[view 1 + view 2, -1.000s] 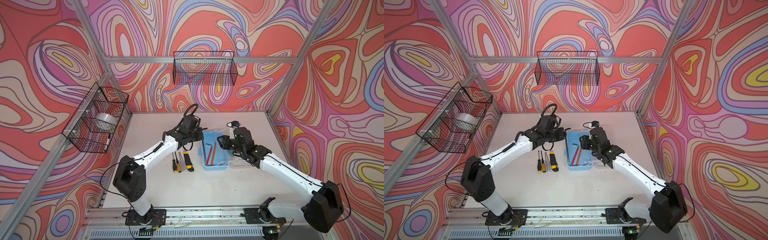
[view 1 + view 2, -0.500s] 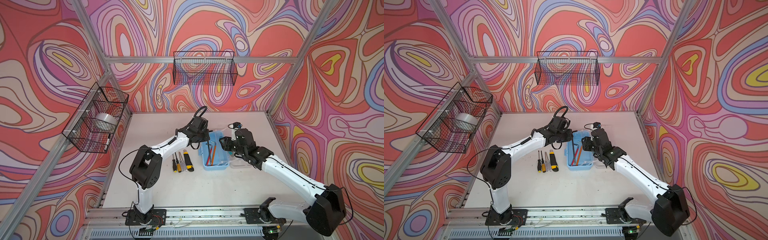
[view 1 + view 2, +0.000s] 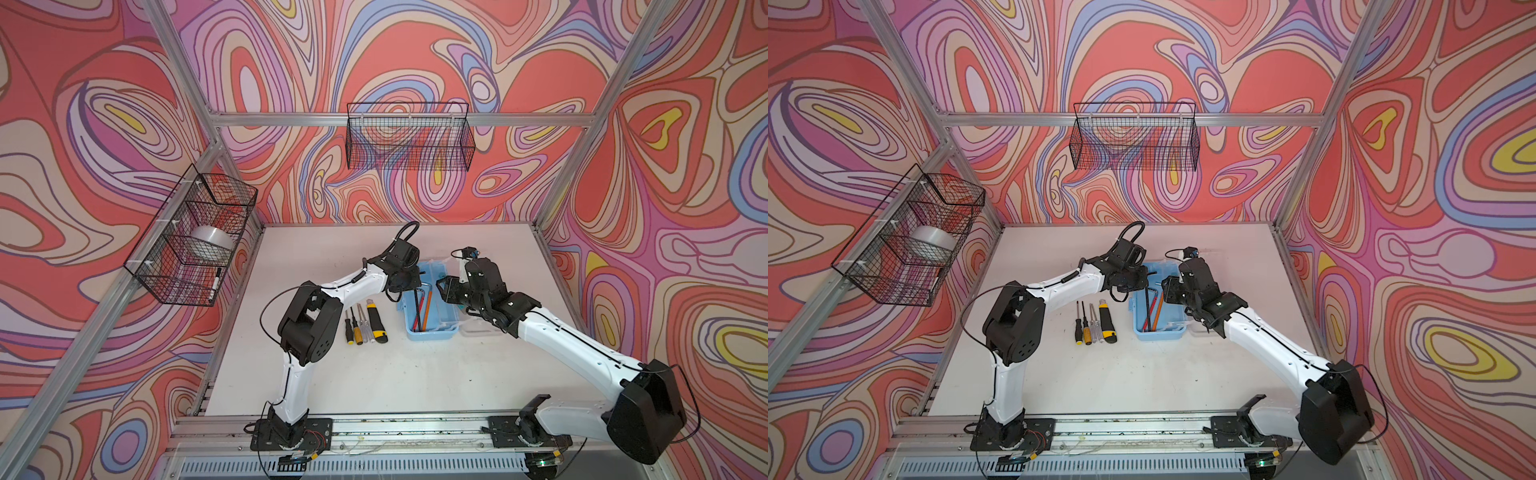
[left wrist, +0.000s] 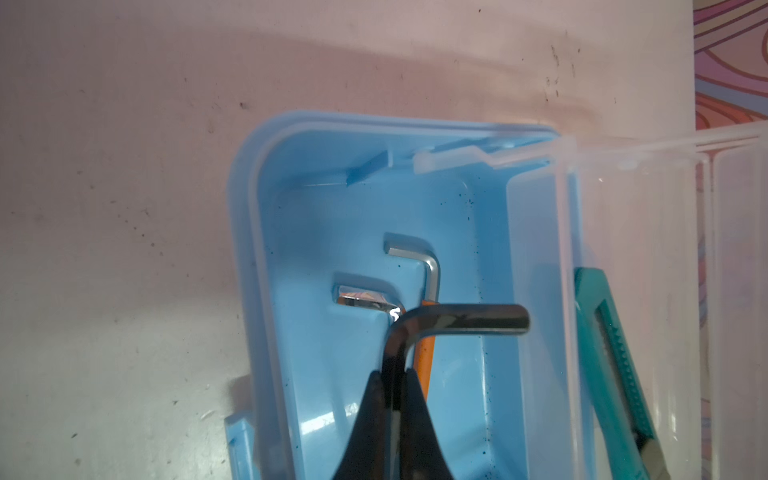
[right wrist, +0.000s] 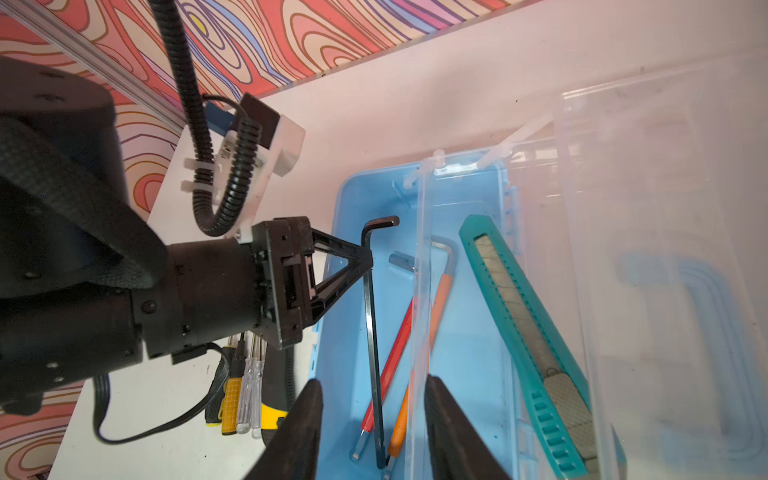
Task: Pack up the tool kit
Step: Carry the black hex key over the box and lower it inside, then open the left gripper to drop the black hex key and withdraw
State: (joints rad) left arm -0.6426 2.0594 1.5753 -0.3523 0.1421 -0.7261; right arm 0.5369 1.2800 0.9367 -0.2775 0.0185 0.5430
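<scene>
The left fingers (image 4: 368,419) are clenched on the black hex key (image 4: 461,320), gripping its long arm just below the bend. The short arm juts sideways above the open light-blue tool box (image 4: 316,249). In the right wrist view the key's long arm slants down into the box and crosses over a red-sleeved hex key (image 5: 395,353). Whether its lower end touches the box floor I cannot tell. Beside these lies an orange-sleeved hex key (image 5: 442,299). Along the side of the box nearest the lid lies a teal utility knife (image 5: 519,316), seen through clear plastic.

The right fingers (image 5: 442,428) are spread and grasp nothing. The edge of the clear lid (image 5: 644,187) runs between them, close against one finger and apart from the other. Whether it touches that finger cannot be told.

In both top views the box (image 3: 432,332) (image 3: 1158,334) sits near the middle of the frame on the white surface (image 3: 374,395), with one arm reaching it from each side. Just left of the box, four screwdrivers (image 3: 356,328) and a yellow-and-black utility knife (image 3: 377,324) lie side by side in a row. One black wire basket (image 3: 407,166) hangs on the back wall at upper middle. A second wire basket (image 3: 166,286) at the left of the frame holds a silvery roll (image 3: 210,243).
</scene>
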